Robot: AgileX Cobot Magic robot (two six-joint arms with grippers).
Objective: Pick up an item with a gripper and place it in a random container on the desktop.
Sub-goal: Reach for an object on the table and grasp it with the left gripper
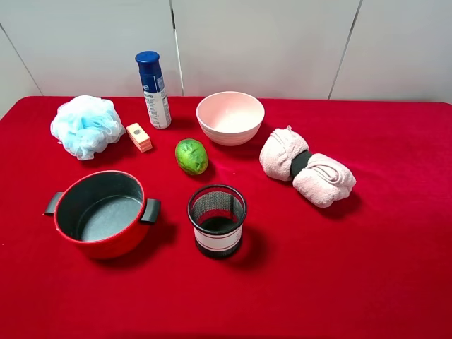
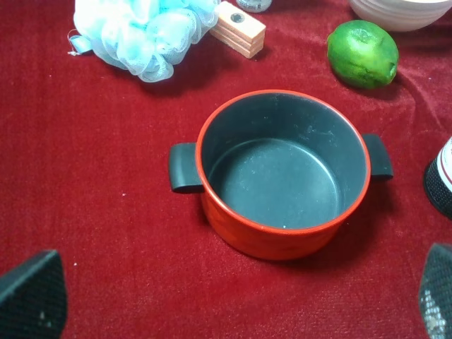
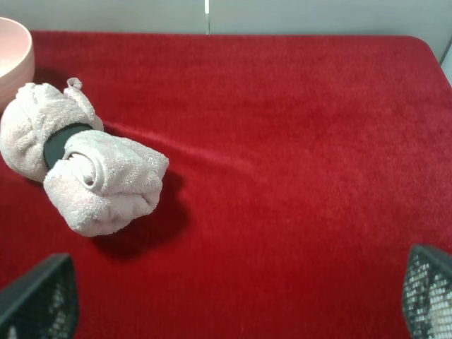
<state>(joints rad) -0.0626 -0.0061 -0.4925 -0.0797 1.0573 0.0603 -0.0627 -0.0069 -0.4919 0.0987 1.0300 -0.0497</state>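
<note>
The light blue bath pouf (image 1: 86, 126) lies at the back left of the red desktop (image 1: 367, 268); it also shows in the left wrist view (image 2: 145, 32). The red pot (image 1: 101, 213) with a dark grey inside and black handles stands empty at the front left, and fills the left wrist view (image 2: 282, 173). No arm shows in the exterior high view. My left gripper (image 2: 233, 304) is open, its fingertips (image 2: 32, 296) wide apart, on the near side of the pot. My right gripper (image 3: 233, 300) is open and empty, near the rolled pink towel.
A green lime (image 1: 191, 156), a pink bowl (image 1: 230, 117), a blue-capped spray can (image 1: 153, 90), a small wooden block (image 1: 139, 137), a black mesh cup (image 1: 217, 219) and a rolled pink towel (image 1: 306, 166) stand on the cloth.
</note>
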